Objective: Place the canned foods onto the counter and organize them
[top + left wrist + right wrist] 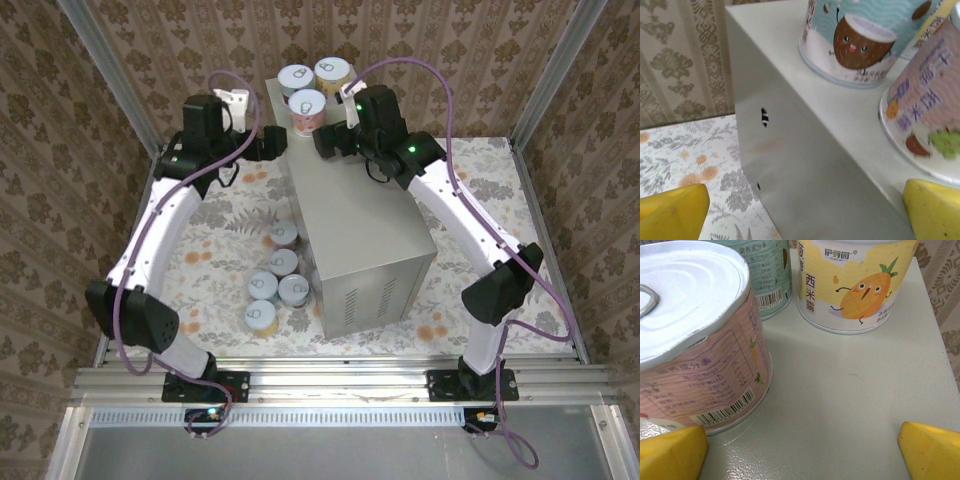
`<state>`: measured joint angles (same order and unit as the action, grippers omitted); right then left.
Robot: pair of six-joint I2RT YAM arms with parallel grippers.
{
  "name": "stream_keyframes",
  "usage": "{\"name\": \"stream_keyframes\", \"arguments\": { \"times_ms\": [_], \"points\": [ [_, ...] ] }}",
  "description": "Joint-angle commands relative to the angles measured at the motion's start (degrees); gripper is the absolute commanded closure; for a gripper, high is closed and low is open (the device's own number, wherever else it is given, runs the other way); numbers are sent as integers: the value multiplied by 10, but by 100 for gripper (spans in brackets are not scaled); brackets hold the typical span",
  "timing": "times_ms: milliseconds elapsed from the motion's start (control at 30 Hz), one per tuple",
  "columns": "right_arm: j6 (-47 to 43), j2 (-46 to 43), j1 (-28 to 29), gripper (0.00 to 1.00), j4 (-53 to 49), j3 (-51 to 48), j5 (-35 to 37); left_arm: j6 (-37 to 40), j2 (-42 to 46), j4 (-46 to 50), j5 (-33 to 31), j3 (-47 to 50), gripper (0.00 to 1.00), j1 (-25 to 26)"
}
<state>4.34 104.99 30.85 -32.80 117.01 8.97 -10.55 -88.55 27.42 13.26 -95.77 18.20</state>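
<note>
Top view: grey box worktop sits mid-frame on floral cloth, vent slits on its 6 o'clock face. Three cans stand upright in a tight group at its 12 o'clock end:
- blue can, coconut label
- yellow can at its 3 o'clock, pineapple label
- pink can just at 6 o'clock of those two

Cluster of five cans stands upright on the cloth, just beside the worktop's 9 o'clock wall, lids up.

Left jaws – at abt 7 o'clock of the pink can, by the worktop's 9 o'clock edge. Left wrist view: yellow fingertips far apart, nothing between them. One tip is over the cloth, the other over the top surface, box wall in between. Blue can and pink can are ahead, not touched.

Right jaws – over the worktop at abt 5 o'clock of the pink can. Right wrist view: fingertips spread wide, empty. Pink can is close to one tip, contact unclear. Yellow can is further ahead.
</note>
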Motion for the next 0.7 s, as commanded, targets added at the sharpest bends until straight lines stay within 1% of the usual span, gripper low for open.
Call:
{"name": "stream_keyframes", "arguments": {
  "times_ms": [0, 133, 300, 433, 533, 600, 667],
  "points": [
    [16, -19, -5, 0, -40, -48, 11, -6, 59, 38, -21, 61, 0, -6],
    [-14, -71, 6, 0, -22, -111, -6, -11, 141, 57, -37, 148, 0, -6],
    [-81, -157, 46, 0, -9, -193, -28, -12, 233, 122, -61, 235, 0, -6],
    [-126, -221, 96, 0, -30, -230, -31, -31, 290, 162, -65, 304, 0, -5],
    [-147, -248, 138, 0, -52, -241, -32, -55, 324, 169, -59, 362, 0, -1],
    [-157, -284, 167, 0, -63, -245, -35, -74, 336, 167, -55, 397, 0, 6],
    [-169, -302, 201, 0, -75, -244, -43, -105, 345, 169, -67, 427, 0, 20]
  ]
}}
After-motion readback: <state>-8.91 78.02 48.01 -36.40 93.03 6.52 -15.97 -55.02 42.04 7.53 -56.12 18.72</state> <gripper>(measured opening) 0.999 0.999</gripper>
